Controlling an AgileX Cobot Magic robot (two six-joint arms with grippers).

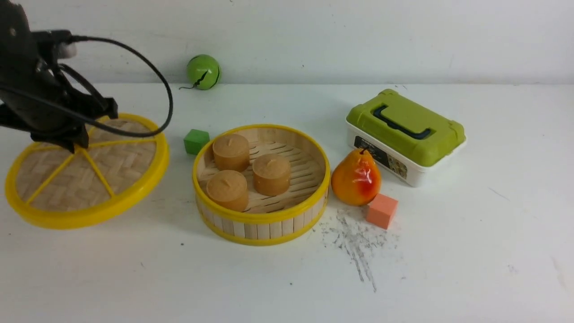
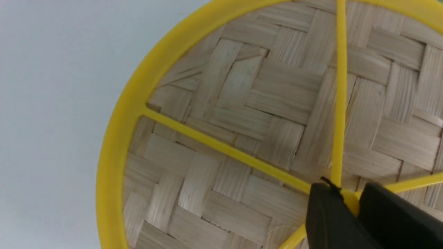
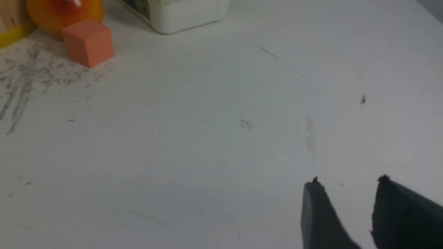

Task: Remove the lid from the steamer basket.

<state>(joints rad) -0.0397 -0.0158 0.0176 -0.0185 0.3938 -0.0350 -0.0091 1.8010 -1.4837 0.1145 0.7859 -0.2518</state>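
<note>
The lid (image 1: 107,170), a woven bamboo disc with a yellow rim and spokes, hangs tilted at the left of the table, off the steamer basket. My left gripper (image 1: 76,146) is shut on its small yellow centre knob; in the left wrist view the black fingers (image 2: 328,214) pinch that knob (image 2: 351,204) of the lid (image 2: 242,114). The steamer basket (image 1: 264,224) stands uncovered at the table's middle, with three brown round cakes (image 1: 271,174) on its slatted floor. My right gripper (image 3: 347,183) is open over bare table, with nothing between its fingers, and is out of the front view.
A green cube (image 1: 196,141) sits between lid and basket. A pear (image 1: 356,178) and an orange cube (image 1: 382,210) lie right of the basket, a white box with green lid (image 1: 406,130) behind them. A green ball (image 1: 203,72) rests by the back wall.
</note>
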